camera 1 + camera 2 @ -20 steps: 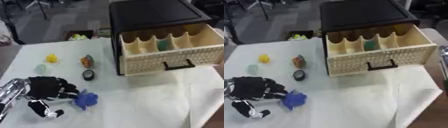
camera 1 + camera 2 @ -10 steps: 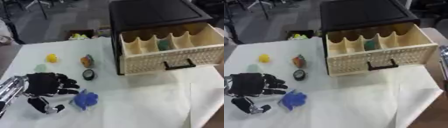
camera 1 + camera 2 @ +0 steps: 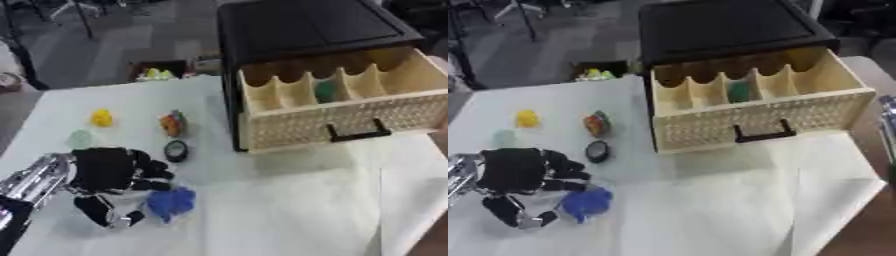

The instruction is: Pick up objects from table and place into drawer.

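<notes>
On the white table (image 3: 289,210), near its left front corner, the robot's left hand (image 3: 105,172) lies palm down with its fingers spread and pointing right, and its thumb reaching toward the front edge. A blue object (image 3: 171,202) sits just beside the fingertips, between fingers and thumb; whether they touch it cannot be told. Just behind the hand are a small black round thing (image 3: 176,150), an orange and multicoloured object (image 3: 171,123), a yellow object (image 3: 101,118) and a pale green one (image 3: 80,137), all apart from one another. Toward the right stands a black cabinet (image 3: 306,27) with its pale wicker-fronted drawer (image 3: 341,117) pulled open. Dividers split the drawer into compartments, and a green object (image 3: 325,91) rests in one of the middle ones. A black handle (image 3: 357,134) sits on the drawer front.
</notes>
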Robot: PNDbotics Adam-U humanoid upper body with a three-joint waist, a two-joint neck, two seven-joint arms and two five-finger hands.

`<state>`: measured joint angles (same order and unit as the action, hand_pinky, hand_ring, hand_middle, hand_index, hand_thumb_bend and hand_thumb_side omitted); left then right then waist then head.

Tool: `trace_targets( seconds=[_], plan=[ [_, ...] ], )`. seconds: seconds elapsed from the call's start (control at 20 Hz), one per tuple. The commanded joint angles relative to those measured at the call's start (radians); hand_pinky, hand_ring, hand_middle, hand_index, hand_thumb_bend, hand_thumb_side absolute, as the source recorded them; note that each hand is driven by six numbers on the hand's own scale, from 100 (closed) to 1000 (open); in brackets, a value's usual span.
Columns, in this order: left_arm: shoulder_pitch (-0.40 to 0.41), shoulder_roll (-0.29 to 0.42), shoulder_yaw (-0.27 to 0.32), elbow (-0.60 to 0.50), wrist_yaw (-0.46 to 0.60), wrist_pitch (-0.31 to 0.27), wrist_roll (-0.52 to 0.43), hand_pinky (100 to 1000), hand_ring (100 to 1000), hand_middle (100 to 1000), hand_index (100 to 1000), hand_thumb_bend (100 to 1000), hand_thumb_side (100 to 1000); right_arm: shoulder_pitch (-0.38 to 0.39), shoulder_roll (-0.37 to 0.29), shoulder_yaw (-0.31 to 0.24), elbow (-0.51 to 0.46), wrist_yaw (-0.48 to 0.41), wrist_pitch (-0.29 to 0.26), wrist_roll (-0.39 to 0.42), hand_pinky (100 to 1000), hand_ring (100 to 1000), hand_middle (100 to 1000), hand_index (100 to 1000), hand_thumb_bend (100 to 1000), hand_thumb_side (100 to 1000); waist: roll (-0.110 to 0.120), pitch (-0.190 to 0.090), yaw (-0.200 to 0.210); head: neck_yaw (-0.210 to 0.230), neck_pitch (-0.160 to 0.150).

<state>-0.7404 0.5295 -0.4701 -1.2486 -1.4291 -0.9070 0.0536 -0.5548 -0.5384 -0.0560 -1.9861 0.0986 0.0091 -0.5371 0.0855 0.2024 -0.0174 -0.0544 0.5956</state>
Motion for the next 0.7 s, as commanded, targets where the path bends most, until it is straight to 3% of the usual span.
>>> trace_targets(
  seconds=[0.05, 0.4, 0.7],
  plan=[
    [-0.018, 0.008, 0.016, 0.008, -0.031, 0.0, 0.015, 792, 956, 936, 1000, 183, 914, -0.018, -0.009, -0.012, -0.014, -0.008, 0.0, 0.004, 371, 532, 476, 688, 100, 595, -0.002, -0.013, -0.001, 0.002, -0.011],
    [-0.018, -0.005, 0.018, 0.04, -0.102, 0.0, 0.051, 761, 926, 854, 970, 202, 882, -0.018, -0.006, -0.013, -0.014, -0.01, 0.001, 0.004, 370, 531, 475, 687, 100, 594, -0.001, -0.011, -0.004, 0.004, -0.011],
    [-0.025, -0.022, 0.027, 0.061, -0.124, 0.0, 0.105, 729, 899, 812, 933, 140, 853, -0.019, -0.003, -0.014, -0.014, -0.01, 0.003, 0.005, 369, 531, 474, 686, 100, 594, -0.003, -0.009, -0.007, 0.009, -0.014]
  ],
)
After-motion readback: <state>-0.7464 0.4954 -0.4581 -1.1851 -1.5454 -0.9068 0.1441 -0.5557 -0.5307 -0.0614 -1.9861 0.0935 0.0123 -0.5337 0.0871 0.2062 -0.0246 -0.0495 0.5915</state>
